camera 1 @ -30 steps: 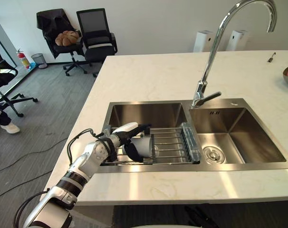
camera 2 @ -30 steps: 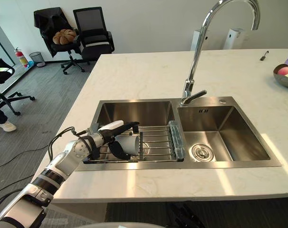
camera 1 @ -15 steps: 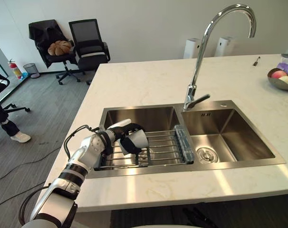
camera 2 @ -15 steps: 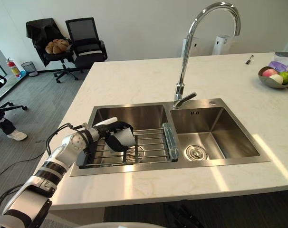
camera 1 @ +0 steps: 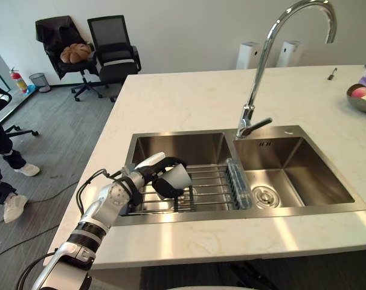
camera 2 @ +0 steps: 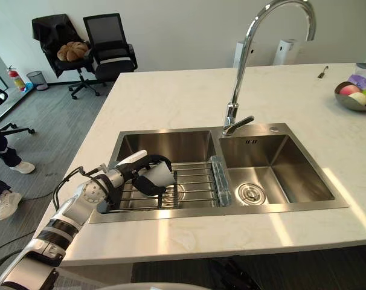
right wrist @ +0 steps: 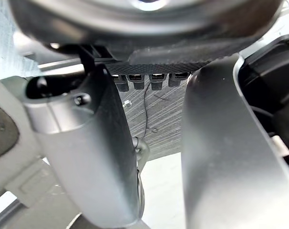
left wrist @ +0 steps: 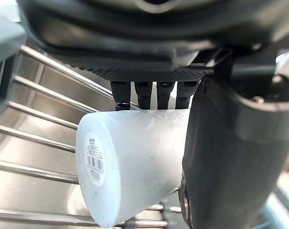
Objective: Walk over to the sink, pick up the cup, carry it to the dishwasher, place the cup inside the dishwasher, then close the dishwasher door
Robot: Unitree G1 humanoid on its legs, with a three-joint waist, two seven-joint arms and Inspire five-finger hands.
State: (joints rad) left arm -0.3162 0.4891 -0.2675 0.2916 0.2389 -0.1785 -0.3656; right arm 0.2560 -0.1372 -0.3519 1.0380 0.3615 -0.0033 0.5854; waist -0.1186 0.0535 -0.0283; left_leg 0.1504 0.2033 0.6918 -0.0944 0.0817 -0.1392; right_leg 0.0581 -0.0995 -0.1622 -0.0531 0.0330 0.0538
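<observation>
White cup (left wrist: 135, 167), barcode label (left wrist: 96, 160) on base, tipped sideways, gripped by left robot hand (camera 1: 148, 173)

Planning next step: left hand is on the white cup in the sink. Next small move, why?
Probably lift straight up: the left hand has its fingers curled round the white tapered cup, low above the metal wire rack inside the steel sink.
</observation>
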